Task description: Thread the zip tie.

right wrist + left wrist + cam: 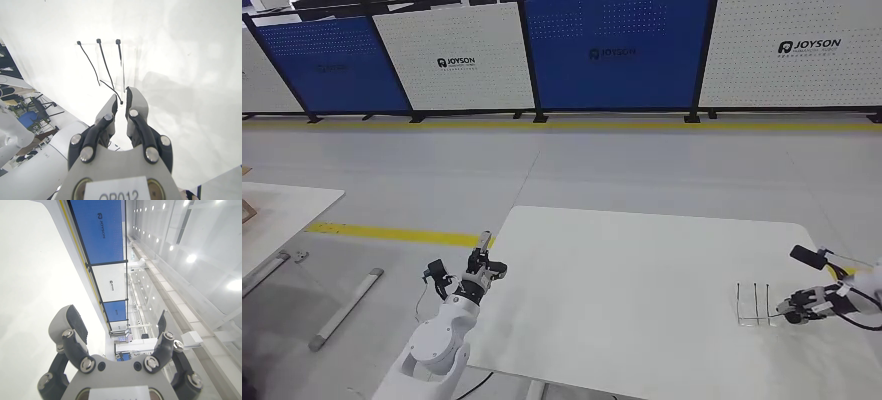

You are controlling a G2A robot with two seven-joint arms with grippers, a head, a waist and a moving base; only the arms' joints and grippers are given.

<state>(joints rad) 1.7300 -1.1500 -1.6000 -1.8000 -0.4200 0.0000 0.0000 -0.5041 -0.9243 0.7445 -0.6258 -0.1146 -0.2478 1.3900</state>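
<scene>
white table (642, 290) is holding 3 unthreaded zip ties (105, 62); right gripper (122, 92) is hovering at the head of a 4th, barely spread, left gripper (118, 310) gaping wide

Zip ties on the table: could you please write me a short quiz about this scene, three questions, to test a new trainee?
1. True or false: the left gripper is open and holds nothing.
2. How many zip tie heads stand side by side in a row? A) two B) three C) five
3. Fill in: the loose black tie end shows between the fingertips of the ___ gripper.

Key
1. True.
2. B.
3. Right: the right gripper has it between its fingertips, with a narrow gap and not yet clamped.
</scene>
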